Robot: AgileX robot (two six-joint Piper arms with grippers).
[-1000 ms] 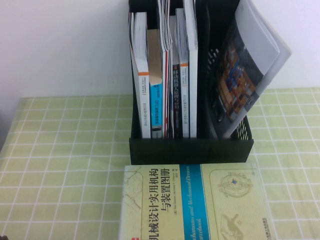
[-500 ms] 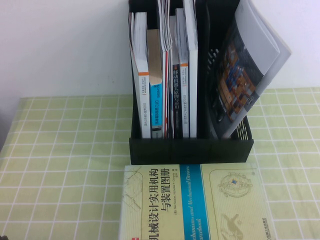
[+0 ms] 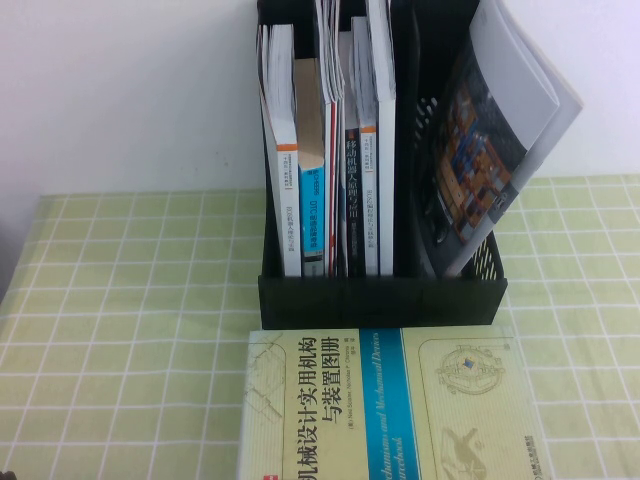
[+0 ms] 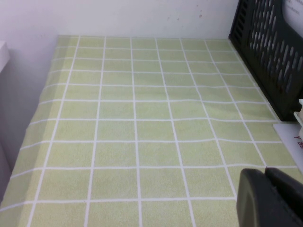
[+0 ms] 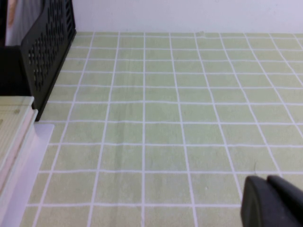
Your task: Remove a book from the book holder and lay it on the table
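The black book holder [image 3: 380,295] stands at the back middle of the table [image 3: 130,300]. Several books stand edge-on in its left compartments, with a thin red-edged magazine [image 3: 331,110] among them. Part of a white cover with coloured letters shows. Neither gripper shows in the high view. My left gripper [image 4: 265,171] is shut and empty, low over the cloth to the left of the holder [image 4: 270,52]. My right gripper [image 5: 267,179] is shut and empty, low over the cloth to the right of the holder [image 5: 47,52].
A pale yellow-green book with a blue band [image 3: 390,410] lies flat just in front of the holder. A grey magazine with a colourful photo cover [image 3: 500,130] leans out of the right compartment. A white wall stands behind the table.
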